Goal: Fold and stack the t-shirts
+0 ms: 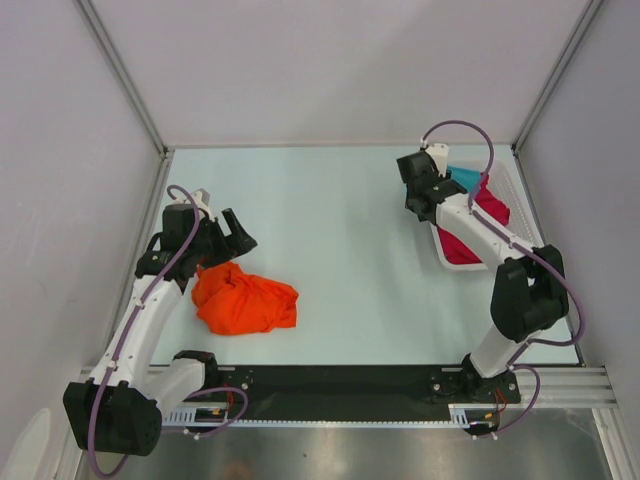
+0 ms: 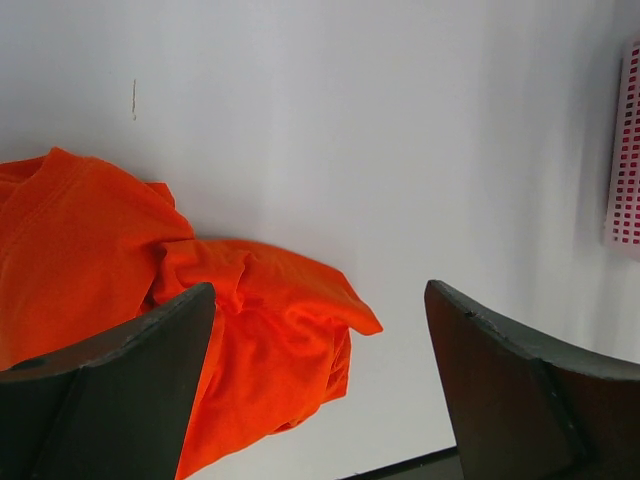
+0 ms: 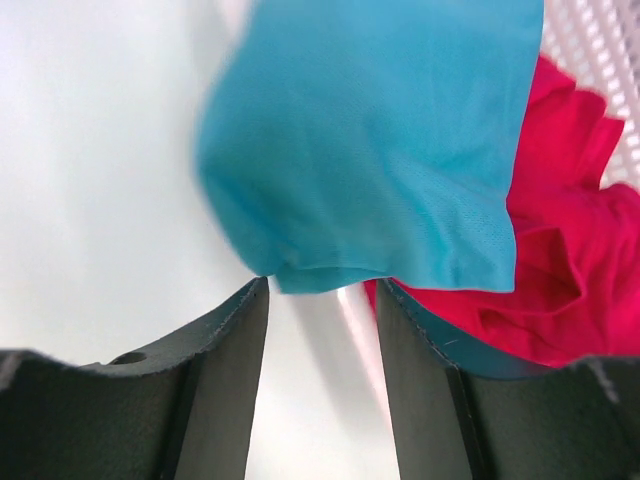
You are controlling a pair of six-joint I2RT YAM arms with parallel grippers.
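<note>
The t-shirts lie in two places: the orange one [image 1: 243,300] is crumpled on the surface [image 1: 340,230] at the near left, while the teal one [image 3: 370,140] and the magenta one [image 3: 560,270] sit in the white slotted basket [image 3: 605,45] at the far right. The right hand [image 3: 322,285] is at the basket with its jaws about half apart. The teal hem lies right at its fingertips, and I cannot tell whether it is pinched. The left hand [image 2: 320,290] hovers wide open and empty just beyond the orange shirt.

The step looks like drawing the teal shirt out. It would go best with a firm bite on the teal cloth alone, then a lift high enough that the magenta shirt does not trail after it, ending on bare surface to spread flat.

No brand, label or writing can be read anywhere.
</note>
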